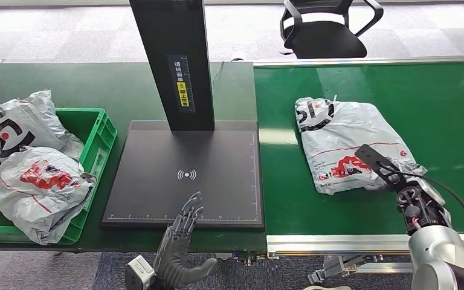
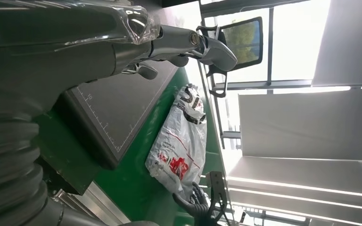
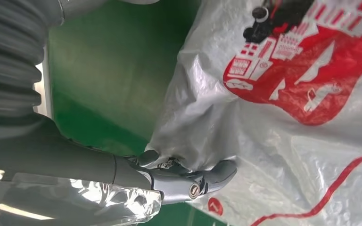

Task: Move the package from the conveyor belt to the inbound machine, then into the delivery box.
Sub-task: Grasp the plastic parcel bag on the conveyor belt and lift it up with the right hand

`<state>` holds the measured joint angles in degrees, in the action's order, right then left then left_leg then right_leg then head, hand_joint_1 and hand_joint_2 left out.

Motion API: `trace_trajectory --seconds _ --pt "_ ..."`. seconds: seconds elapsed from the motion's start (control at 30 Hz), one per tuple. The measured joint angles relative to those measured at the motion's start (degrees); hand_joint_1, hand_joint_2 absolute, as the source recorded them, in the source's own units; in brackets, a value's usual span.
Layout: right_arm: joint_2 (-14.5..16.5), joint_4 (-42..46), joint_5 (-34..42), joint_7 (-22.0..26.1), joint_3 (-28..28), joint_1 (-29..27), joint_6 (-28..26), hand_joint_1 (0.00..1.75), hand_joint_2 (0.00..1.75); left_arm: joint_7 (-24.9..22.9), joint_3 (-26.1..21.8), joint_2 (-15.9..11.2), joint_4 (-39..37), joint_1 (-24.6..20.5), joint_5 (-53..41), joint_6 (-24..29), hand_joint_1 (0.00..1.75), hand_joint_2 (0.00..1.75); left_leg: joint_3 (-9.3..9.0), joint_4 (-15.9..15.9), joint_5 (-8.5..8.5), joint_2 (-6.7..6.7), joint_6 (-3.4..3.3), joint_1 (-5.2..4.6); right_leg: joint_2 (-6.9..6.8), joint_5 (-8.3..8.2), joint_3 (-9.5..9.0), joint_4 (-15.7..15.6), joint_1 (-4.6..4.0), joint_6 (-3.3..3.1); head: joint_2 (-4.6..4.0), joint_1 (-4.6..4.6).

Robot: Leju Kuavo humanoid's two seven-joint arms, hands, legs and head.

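a grey plastic package (image 1: 350, 145) with red and black print is lying flat on the green conveyor belt (image 1: 447, 109), to the right of the inbound machine (image 1: 184, 175), a black scanning plate with a dark upright column rising from its far edge. the robot's right hand (image 1: 393, 172) is reaching over the package's near right corner, dark fingers resting on the printed plastic. in the right wrist view one of the hand's thick grey fingers (image 3: 202, 181) is pressing against the bag's crumpled edge (image 3: 188, 155), with the film bunching around it; whether the hand is truly clamping the bag or only touching it cannot be told, as the other fingers are hidden under the wrinkled film.

the left hand (image 1: 181, 238) is hovering at the near edge of the scanning plate, fingers apart and extended, holding nothing. in the left wrist view its fingers (image 2: 207, 47) are stretching out above the plate, with the package (image 2: 179, 141) lying well beyond on the belt.

at the far left a green delivery box (image 1: 99, 142) is sitting on the dark table, already holding two similar grey bags (image 1: 33, 175) heaped above its rim. a black office chair (image 1: 323, 30) is standing on the carpet behind the belt.
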<state>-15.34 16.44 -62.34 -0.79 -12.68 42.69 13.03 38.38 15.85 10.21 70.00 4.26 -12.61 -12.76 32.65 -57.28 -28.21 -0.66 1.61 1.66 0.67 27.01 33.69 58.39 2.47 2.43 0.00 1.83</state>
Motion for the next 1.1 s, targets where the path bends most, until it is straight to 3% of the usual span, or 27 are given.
trace_trajectory --seconds 0.23,0.43,0.57,0.7,1.1 --pt "0.93 -0.95 1.46 2.75 0.05 -0.31 13.66 0.0 1.75 -0.1 -0.16 0.03 -1.26 -0.6 0.07 -0.18 0.0 1.75 -0.01 0.0 0.0 -0.01 0.0 0.0 0.01 0.0 0.0 0.0 -0.01 0.0 0.0 -0.01" --pt "1.13 -1.2 2.37 5.25 -0.14 -0.24 16.75 0.0 1.75 -0.1 -0.62 0.27 -2.85 -1.31 0.35 -0.27 0.0 1.75 -0.03 0.0 0.0 -0.03 0.0 0.0 0.02 0.0 -0.01 0.0 -0.01 0.0 0.0 0.0" --pt "1.18 -1.29 1.79 3.95 -0.28 0.23 18.88 0.01 1.75 -0.1 -1.09 0.56 -3.49 -1.64 0.35 -0.32 0.0 1.75 -0.07 0.0 0.0 -0.03 0.0 0.01 0.02 0.0 -0.05 0.0 -0.01 0.0 0.0 -0.01" --pt "1.63 -1.36 0.37 0.6 -0.27 0.99 20.2 1.7 1.75 -0.25 -1.48 0.78 -3.58 -1.87 0.08 -0.67 0.0 1.75 -0.12 0.0 0.01 -0.01 0.0 0.01 0.01 0.0 -0.11 0.0 -0.02 0.0 0.0 0.0" --pt "1.7 -1.46 -1.22 -0.24 0.25 1.43 21.73 1.75 1.75 -0.32 -2.26 0.97 -3.58 -1.92 0.0 -0.79 0.0 1.75 -0.19 0.0 0.01 -0.01 -0.01 0.01 0.01 0.0 -0.18 0.0 -0.02 0.0 0.0 0.0"
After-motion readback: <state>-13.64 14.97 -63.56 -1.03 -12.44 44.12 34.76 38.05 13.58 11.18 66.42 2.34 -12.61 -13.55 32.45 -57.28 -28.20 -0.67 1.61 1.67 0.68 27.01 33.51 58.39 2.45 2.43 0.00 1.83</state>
